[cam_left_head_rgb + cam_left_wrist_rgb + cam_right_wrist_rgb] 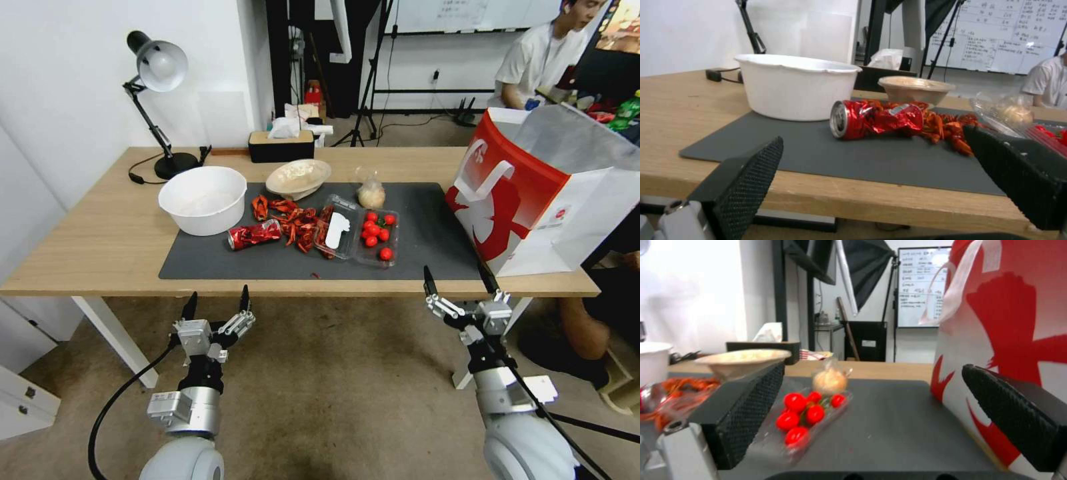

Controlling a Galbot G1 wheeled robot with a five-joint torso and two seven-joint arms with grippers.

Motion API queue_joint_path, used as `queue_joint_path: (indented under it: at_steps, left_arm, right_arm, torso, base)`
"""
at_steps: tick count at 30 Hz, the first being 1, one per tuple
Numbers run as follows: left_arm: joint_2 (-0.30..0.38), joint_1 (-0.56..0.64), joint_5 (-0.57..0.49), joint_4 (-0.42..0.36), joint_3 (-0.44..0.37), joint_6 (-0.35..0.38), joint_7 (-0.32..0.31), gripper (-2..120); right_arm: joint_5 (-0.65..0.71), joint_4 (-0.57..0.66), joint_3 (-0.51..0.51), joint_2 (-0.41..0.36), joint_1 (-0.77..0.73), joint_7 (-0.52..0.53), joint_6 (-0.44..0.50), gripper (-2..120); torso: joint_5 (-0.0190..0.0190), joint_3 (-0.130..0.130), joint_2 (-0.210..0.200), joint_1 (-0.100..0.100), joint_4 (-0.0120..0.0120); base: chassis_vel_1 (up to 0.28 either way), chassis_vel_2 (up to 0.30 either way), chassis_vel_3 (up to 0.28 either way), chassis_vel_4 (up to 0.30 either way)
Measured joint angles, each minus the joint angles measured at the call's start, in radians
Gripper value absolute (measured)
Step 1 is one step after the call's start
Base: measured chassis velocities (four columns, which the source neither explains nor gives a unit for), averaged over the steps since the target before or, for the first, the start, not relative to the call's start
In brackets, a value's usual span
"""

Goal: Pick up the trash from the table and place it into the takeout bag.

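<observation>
**Crushed can lies crosswise ahead of the left gripper**

Light wood forms the table [87,247], on which a dark grey mat [427,247] is spread with the leftovers gathered on it. Both grippers are held above table height and just short of the near table edge, each with its jaws spread wide and nothing between them. The left gripper [217,303] is placed almost directly before the crushed red can [255,235], which is seen lying on its side on the mat, its long axis running left to right across the approach, its silver end turned to the robot's left. A white bowl [203,199] stands just behind it and red shell scraps [297,223] lie against its right end. The can is dented and creased along its whole body. The right gripper [460,280] is nearer the takeout bag [533,193], which stands open at the mat's right end. The left arm is judged the better placed for the can.
</observation>
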Motion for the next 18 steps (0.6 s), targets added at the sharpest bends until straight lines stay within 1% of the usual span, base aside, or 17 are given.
queue_joint_path:
  at_steps: [3,4,5,6,8,9,10,11,13,14,15,17,18]
  left_arm:
    - [0.006,-0.013,0.000,0.008,0.010,0.011,0.003,100]
    - [0.007,-0.016,0.000,0.009,0.012,0.014,0.004,100]
    - [0.007,-0.016,0.000,0.009,0.012,0.014,0.004,100]
    - [0.007,-0.017,0.000,0.010,0.013,0.015,0.005,100]
    - [0.005,-0.018,0.000,0.010,0.014,0.017,0.006,100]
    - [0.005,-0.018,0.000,0.010,0.014,0.017,0.006,100]
    - [0.002,-0.018,0.000,0.010,0.014,0.017,0.007,100]
    - [-0.001,-0.018,0.001,0.010,0.014,0.017,0.007,100]
    - [-0.008,-0.018,0.003,0.010,0.013,0.017,0.008,100]
    - [-0.008,-0.018,0.003,0.010,0.013,0.017,0.008,100]
    - [-0.010,-0.018,0.003,0.010,0.013,0.018,0.008,100]
    - [-0.014,-0.018,0.004,0.010,0.011,0.018,0.008,100]
    - [-0.014,-0.018,0.004,0.010,0.011,0.018,0.008,100]
  right_arm:
    - [0.051,-0.001,-0.009,-0.028,0.070,0.042,-0.057,100]
    - [0.075,-0.005,-0.017,-0.042,0.098,0.055,-0.074,100]
    - [0.075,-0.005,-0.017,-0.042,0.098,0.055,-0.074,100]
    - [0.096,-0.011,-0.028,-0.054,0.129,0.065,-0.089,100]
    - [0.161,-0.028,-0.057,-0.088,0.206,0.085,-0.127,100]
    - [0.161,-0.028,-0.057,-0.088,0.206,0.085,-0.127,100]
    - [0.202,-0.040,-0.079,-0.111,0.255,0.095,-0.149,100]
    - [0.229,-0.053,-0.102,-0.127,0.300,0.101,-0.165,100]
    - [0.273,-0.090,-0.164,-0.162,0.403,0.117,-0.183,100]
    - [0.273,-0.090,-0.164,-0.162,0.403,0.117,-0.183,100]
    - [0.290,-0.112,-0.201,-0.174,0.452,0.125,-0.193,100]
    - [0.322,-0.148,-0.262,-0.186,0.533,0.141,-0.207,100]
    - [0.322,-0.148,-0.262,-0.186,0.533,0.141,-0.207,100]
  torso:
    - [0.0001,0.000,0.000,0.000,0.0003]
    - [-0.0001,0.000,0.000,0.000,-0.0003]
    - [-0.0001,0.000,0.000,0.000,-0.0003]
    - [0.0000,0.000,0.000,0.000,-0.0003]
    - [0.0003,0.000,0.000,0.000,0.0004]
    - [0.0003,0.000,0.000,0.000,0.0004]
    - [-0.0002,0.000,0.000,0.000,0.0002]
    - [0.0001,0.000,0.000,0.000,0.0000]
    - [-0.0002,0.000,0.000,0.000,0.0006]
    - [-0.0002,0.000,0.000,0.000,0.0006]
    - [0.0002,0.000,0.000,0.000,0.0002]
    - [-0.0002,0.000,0.000,0.000,0.0004]
    - [-0.0002,0.000,0.000,0.000,0.0004]
  base:
    - [0.000,0.000,0.000,0.000]
    - [0.000,0.000,0.000,0.000]
    - [0.000,0.000,0.000,0.000]
    - [0.000,0.000,0.000,0.000]
    - [0.000,0.000,0.000,0.000]
    - [0.000,0.000,0.000,0.000]
    - [0.000,0.000,0.000,0.000]
    - [0.000,0.000,0.000,0.000]
    - [0.000,0.000,0.000,0.000]
    - [0.000,0.000,0.000,0.000]
    - [0.000,0.000,0.000,0.000]
    - [0.000,0.000,0.000,0.000]
    - [0.000,0.000,0.000,0.000]
